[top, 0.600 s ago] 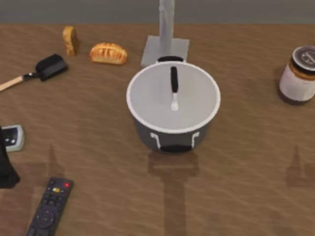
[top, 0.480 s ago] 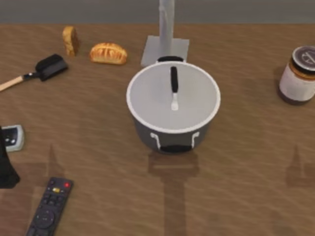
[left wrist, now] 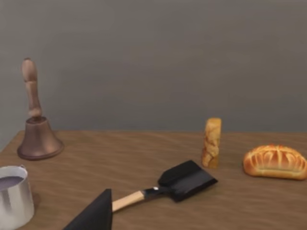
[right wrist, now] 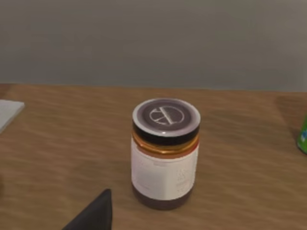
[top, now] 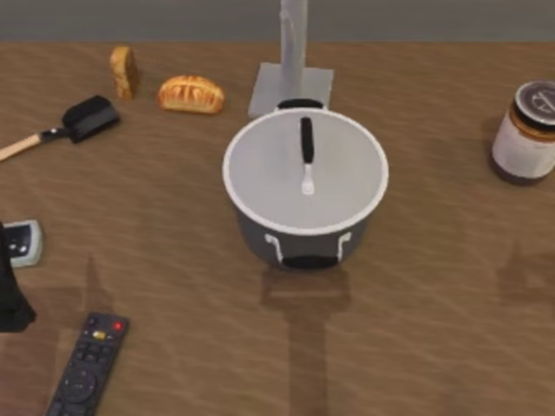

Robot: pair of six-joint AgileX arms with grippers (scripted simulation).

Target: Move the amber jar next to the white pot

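My right end effector [right wrist: 91, 213] shows only as one dark fingertip at the edge of my right wrist view, so I cannot tell how far it is spread; it touches nothing and holds nothing. Just beyond it the small amber glass jar with a white label band and dark round lid [right wrist: 165, 153] stands upright on the brown wooden counter [top: 451, 286], near the counter's right edge, well apart from the large grey pot with a white rim and pale lid [top: 304, 186] at the counter's middle. My left end effector [left wrist: 93, 215] sits at the left edge, again one dark tip only, near a black-bladed scoop with a wooden handle [left wrist: 168, 184].
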